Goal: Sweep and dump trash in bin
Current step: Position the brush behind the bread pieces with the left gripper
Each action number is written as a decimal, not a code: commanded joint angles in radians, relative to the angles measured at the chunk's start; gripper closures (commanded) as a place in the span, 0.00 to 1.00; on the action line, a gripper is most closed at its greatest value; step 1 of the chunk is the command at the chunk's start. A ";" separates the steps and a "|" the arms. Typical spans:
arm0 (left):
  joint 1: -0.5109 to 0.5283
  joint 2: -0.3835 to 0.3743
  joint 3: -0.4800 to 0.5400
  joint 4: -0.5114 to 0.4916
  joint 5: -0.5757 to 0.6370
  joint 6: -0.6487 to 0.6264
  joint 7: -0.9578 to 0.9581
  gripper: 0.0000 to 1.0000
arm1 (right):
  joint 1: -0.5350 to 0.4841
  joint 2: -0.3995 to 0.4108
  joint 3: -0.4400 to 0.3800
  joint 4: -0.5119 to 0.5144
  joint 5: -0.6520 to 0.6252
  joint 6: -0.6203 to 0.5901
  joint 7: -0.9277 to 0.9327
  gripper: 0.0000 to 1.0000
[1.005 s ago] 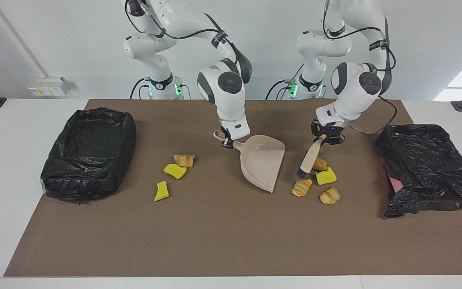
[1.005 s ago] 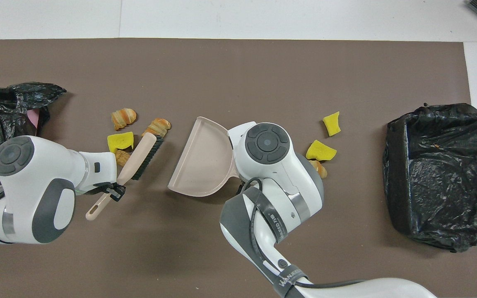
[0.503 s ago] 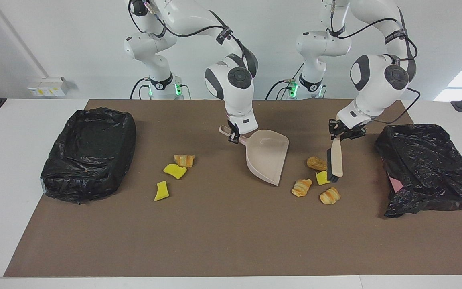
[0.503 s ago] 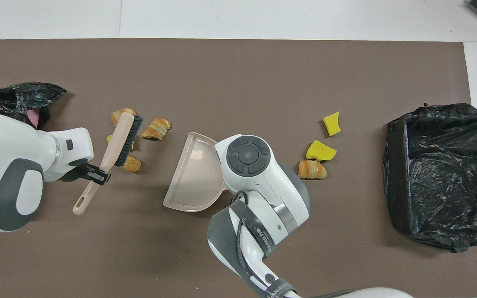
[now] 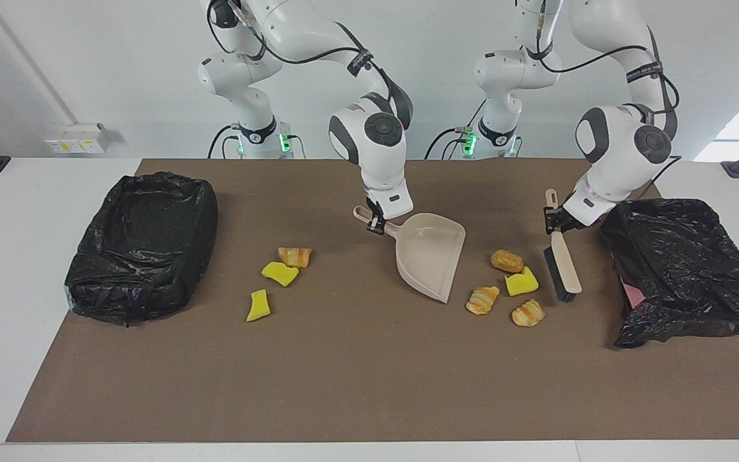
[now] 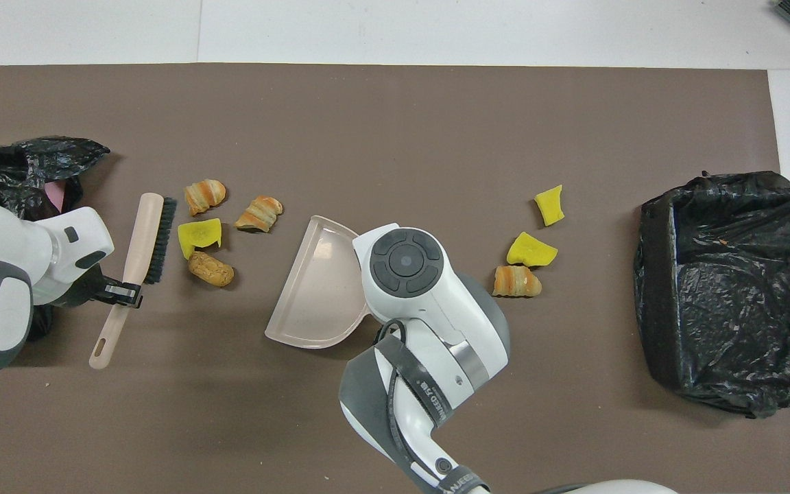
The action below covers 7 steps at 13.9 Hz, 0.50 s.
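Seven trash pieces lay on the mat — four between the dustpan and brush, three toward the right arm's end. Left gripper was clamped on the brush handle; right gripper gripped the dustpan handle, pan tilted.

Almost no text can be read. On the right arm a dark band carries white letters, but they are too small to read with certainty. A similar band is on the left arm, also unreadable. No label shows on the things on the table.
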 commanded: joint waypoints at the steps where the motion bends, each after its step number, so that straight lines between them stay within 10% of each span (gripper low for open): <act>1: -0.005 0.070 -0.007 0.025 0.014 0.059 -0.029 1.00 | 0.002 -0.004 0.002 -0.005 0.005 0.019 0.019 1.00; 7: -0.118 0.058 -0.016 0.009 -0.001 0.024 -0.036 1.00 | 0.002 -0.004 0.002 -0.005 0.005 0.019 0.022 1.00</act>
